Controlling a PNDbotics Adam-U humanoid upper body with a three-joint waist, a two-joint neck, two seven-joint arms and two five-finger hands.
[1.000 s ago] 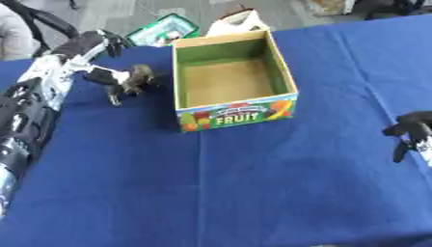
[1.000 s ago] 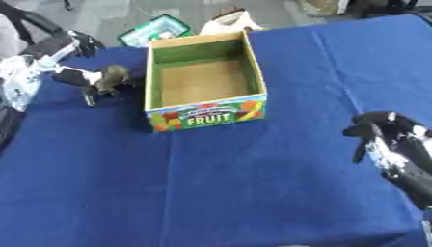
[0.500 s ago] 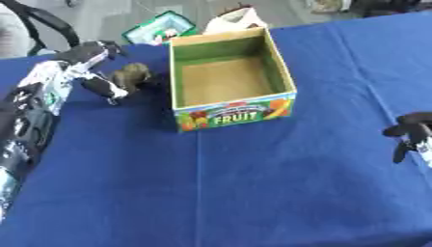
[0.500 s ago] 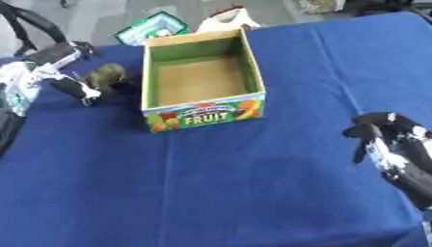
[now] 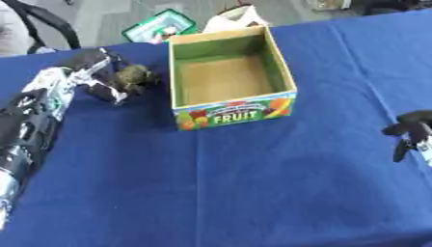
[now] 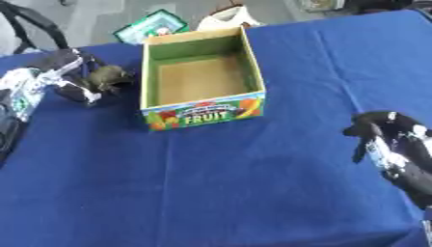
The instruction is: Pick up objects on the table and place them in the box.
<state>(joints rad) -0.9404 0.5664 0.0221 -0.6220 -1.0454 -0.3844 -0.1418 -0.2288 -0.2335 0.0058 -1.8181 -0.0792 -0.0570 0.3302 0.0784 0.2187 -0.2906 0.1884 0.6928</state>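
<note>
Pick step: left hand (image 5: 100, 77) curled on dark olive object (image 5: 135, 75); box (image 5: 229, 119) just rightward, empty. Lift-over required next. Right hand (image 6: 384, 132) idle, fingers open.

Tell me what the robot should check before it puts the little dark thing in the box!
1. Left robot hand is at the small dark object: ok, its fingers are curled around it.
2. Object lifted off the table: cannot tell.
3. Box is open on top: ok.
4. Room inside the box: ok, only its bare brown floor shows.
5. Way from the object to the box is free: ok, the box stands right beside it with nothing between.
6. Right robot hand is out of the way: ok, it rests near the right edge, far from the box.
</note>
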